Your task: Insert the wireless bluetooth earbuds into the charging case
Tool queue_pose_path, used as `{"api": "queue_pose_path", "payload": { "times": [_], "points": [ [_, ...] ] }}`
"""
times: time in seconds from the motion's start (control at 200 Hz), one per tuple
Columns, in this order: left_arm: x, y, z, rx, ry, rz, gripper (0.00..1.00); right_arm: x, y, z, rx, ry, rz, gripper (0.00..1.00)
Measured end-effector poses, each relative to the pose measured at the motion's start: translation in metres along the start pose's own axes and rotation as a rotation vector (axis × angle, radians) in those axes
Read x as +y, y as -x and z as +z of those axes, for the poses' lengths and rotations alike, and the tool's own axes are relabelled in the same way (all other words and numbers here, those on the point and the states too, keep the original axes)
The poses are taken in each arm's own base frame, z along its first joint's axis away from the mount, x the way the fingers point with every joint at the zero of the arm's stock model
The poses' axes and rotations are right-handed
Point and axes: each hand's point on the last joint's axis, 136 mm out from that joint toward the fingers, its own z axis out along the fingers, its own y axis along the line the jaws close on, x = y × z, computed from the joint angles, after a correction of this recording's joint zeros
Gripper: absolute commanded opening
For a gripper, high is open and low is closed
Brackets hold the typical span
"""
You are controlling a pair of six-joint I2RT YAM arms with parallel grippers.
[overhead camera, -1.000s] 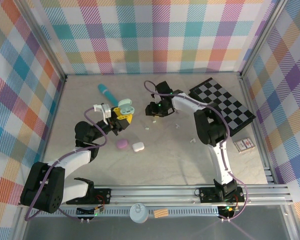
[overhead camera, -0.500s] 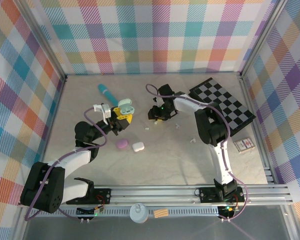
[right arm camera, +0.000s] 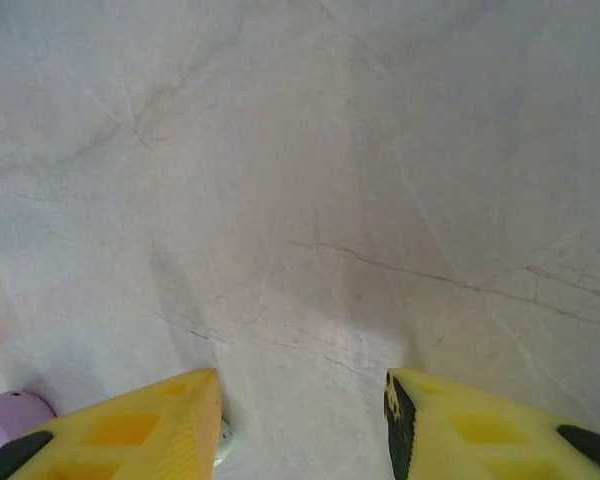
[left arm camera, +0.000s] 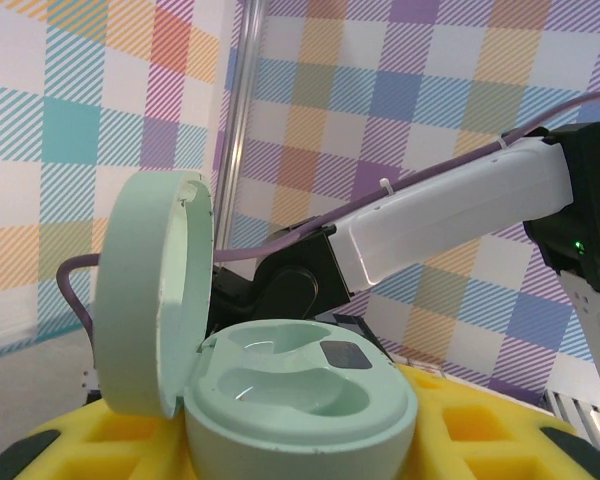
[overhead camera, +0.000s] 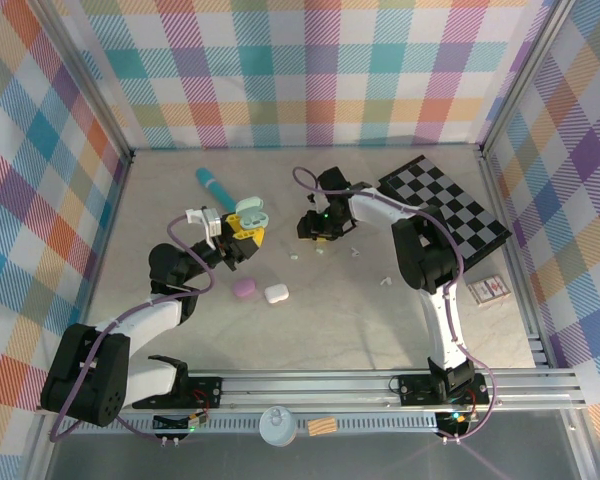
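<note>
Step in hand: fetching an earbud for loading; none is seated yet. The left hand (overhead camera: pixel 245 235) is clenched on the pale green charging case (left arm camera: pixel 300 400) and holds it above the table (overhead camera: pixel 330 320), left of centre and towards the far edge. Its lid (left arm camera: pixel 150 290) stands upright and both sockets look empty. The right hand (right arm camera: pixel 302 415) hangs low over bare table near the centre, its yellow fingers (right arm camera: pixel 170 415) parted with nothing between them. The closed purple case lies just outside one finger. A small pale object at that finger's inner edge is too hidden to name. Several white earbuds (overhead camera: pixel 294 257) lie loose on the table between its centre and the right edge. The purple case (overhead camera: pixel 244 288) and a white case (overhead camera: pixel 275 293) sit closed, nearer the near edge. In the inspector's judgement, the next move calls for the right hand to centre on one bud, close gently on so small a part, and carry it to an open socket. Writing: none legible. The card box (overhead camera: pixel 488 289) by the right edge bears print too small to read, and the case shows no brand mark.
</note>
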Motion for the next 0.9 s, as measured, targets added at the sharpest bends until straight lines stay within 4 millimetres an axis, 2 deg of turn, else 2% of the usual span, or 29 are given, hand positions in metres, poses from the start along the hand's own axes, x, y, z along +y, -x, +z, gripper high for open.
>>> {"api": "queue_pose_path", "payload": {
  "times": [0.15, 0.31, 0.375, 0.47, 0.57, 0.69, 0.815, 0.9],
  "points": [
    [0.0, 0.0, 0.0, 0.0, 0.0, 0.0, 0.4, -0.003, 0.004, -0.007, -0.027, -0.04, -0.021, 0.47],
    [0.0, 0.0, 0.0, 0.0, -0.001, 0.001, 0.4, -0.002, 0.006, -0.034, -0.089, -0.087, -0.027, 0.46],
    [0.0, 0.0, 0.0, 0.0, 0.0, 0.001, 0.4, 0.0, -0.002, -0.044, -0.108, -0.08, 0.003, 0.45],
    [0.0, 0.0, 0.0, -0.001, 0.0, 0.001, 0.4, 0.0, -0.024, -0.051, -0.116, -0.052, 0.082, 0.45],
    [0.0, 0.0, 0.0, -0.001, -0.001, 0.001, 0.4, -0.001, -0.046, -0.049, -0.102, -0.03, 0.155, 0.45],
    [0.0, 0.0, 0.0, -0.001, -0.001, 0.001, 0.4, 0.006, -0.067, -0.036, -0.071, -0.011, 0.203, 0.45],
    [0.0, 0.0, 0.0, -0.001, 0.0, 0.001, 0.4, 0.016, -0.074, -0.028, -0.063, 0.016, 0.229, 0.45],
    [0.0, 0.0, 0.0, -0.001, -0.001, 0.001, 0.4, 0.019, -0.07, -0.024, -0.075, 0.029, 0.241, 0.44]
  ]
}}
